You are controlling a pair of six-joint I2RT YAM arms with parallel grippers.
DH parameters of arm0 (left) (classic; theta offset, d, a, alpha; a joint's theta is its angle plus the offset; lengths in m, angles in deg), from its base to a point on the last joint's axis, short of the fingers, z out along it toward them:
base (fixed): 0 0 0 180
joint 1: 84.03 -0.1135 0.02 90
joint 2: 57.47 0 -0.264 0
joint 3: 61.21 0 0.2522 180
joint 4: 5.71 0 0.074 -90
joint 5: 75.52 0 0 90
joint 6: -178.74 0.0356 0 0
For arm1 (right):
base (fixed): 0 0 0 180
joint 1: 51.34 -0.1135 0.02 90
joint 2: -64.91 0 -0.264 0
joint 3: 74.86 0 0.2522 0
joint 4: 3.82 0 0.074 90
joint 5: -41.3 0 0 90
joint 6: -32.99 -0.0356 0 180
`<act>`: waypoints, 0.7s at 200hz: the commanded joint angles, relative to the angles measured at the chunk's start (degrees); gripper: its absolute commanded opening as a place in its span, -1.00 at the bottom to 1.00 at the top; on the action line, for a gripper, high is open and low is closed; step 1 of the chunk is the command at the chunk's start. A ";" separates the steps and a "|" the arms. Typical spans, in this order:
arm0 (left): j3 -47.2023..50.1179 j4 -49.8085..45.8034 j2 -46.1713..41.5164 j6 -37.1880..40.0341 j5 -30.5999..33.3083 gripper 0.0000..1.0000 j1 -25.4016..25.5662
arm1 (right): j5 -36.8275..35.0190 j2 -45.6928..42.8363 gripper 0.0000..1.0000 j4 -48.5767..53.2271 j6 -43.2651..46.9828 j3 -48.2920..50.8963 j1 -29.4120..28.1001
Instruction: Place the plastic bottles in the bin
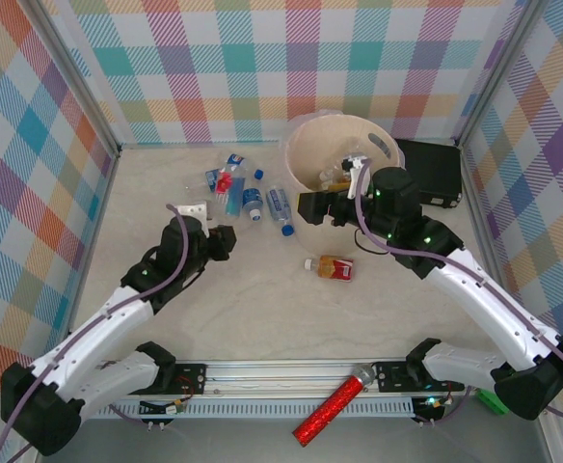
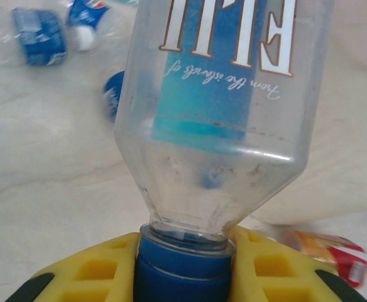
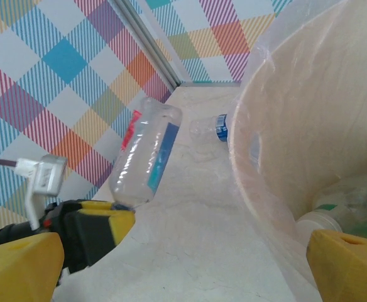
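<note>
My left gripper (image 2: 183, 270) is shut on the blue cap of a clear bottle with a blue label (image 2: 224, 94). The right wrist view shows this bottle (image 3: 144, 157) tilted up off the table, left of the bin. In the top view the left gripper (image 1: 226, 236) is left of the beige bin (image 1: 296, 145). My right gripper (image 1: 310, 205) hovers by the bin's left wall (image 3: 296, 126), open, its yellow fingers (image 3: 20, 264) wide apart with nothing between them. A few bottles (image 3: 340, 207) lie inside the bin. Loose bottles (image 1: 280, 204) lie left of it, and an orange-labelled one (image 1: 332, 267) lies in front.
A cluster of crushed blue-labelled bottles (image 1: 226, 178) sits at the back left. A flat black case (image 1: 434, 169) lies right of the bin. A red glittery tube (image 1: 335, 405) rests on the front rail. Checked walls enclose the table.
</note>
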 commanded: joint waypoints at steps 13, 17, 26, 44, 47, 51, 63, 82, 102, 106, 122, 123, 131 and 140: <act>-1.40 3.22 -3.35 4.79 -0.68 -0.46 5.60 | 3.35 1.36 0.98 -2.25 -1.68 -3.32 -0.61; -1.36 3.49 -3.62 5.07 -0.86 -0.46 6.13 | 3.69 1.60 0.98 -2.27 -1.70 -3.50 -0.70; -1.48 4.14 -4.16 5.48 -1.20 -0.46 7.31 | 4.31 2.20 0.98 -2.12 -2.07 -4.05 -0.86; -1.93 4.86 -4.67 6.30 -1.93 -0.46 9.25 | 5.50 2.98 0.98 -2.06 -1.97 -4.78 -1.24; -2.06 4.87 -4.68 6.40 -2.01 -0.46 9.50 | 5.59 3.04 0.98 -2.09 -1.96 -4.81 -1.34; -2.21 4.88 -4.77 6.63 -2.20 -0.45 9.93 | 5.62 3.17 0.98 -2.19 -1.89 -4.86 -1.47; -2.37 4.78 -4.75 7.27 -2.36 -0.46 11.03 | 5.94 3.27 0.98 -2.74 -1.62 -4.33 -1.75; -1.97 5.10 -4.68 7.69 -2.63 -0.46 12.25 | 6.15 3.50 0.98 -3.77 -1.90 -3.24 -2.22; -1.66 5.24 -5.07 7.74 -2.98 -0.46 13.44 | 6.41 4.02 0.98 -4.12 -2.18 -2.30 -2.64; -1.53 5.42 -5.24 7.76 -3.06 -0.46 13.62 | 6.41 4.09 0.98 -4.39 -2.36 -2.05 -2.67; -1.38 5.37 -5.96 7.82 -2.90 -0.46 14.22 | 7.23 4.46 0.98 -5.76 -3.34 -1.23 -3.05; -1.40 5.35 -6.06 7.82 -2.95 -0.46 14.25 | 7.26 4.47 0.98 -5.78 -3.40 -1.21 -3.08; -1.36 5.38 -6.57 7.86 -3.12 -0.46 14.44 | 7.33 4.98 0.98 -5.97 -3.59 -1.33 -3.40; -1.41 5.48 -7.14 7.85 -3.42 -0.46 14.55 | 7.38 5.69 0.98 -6.04 -3.53 -1.81 -3.76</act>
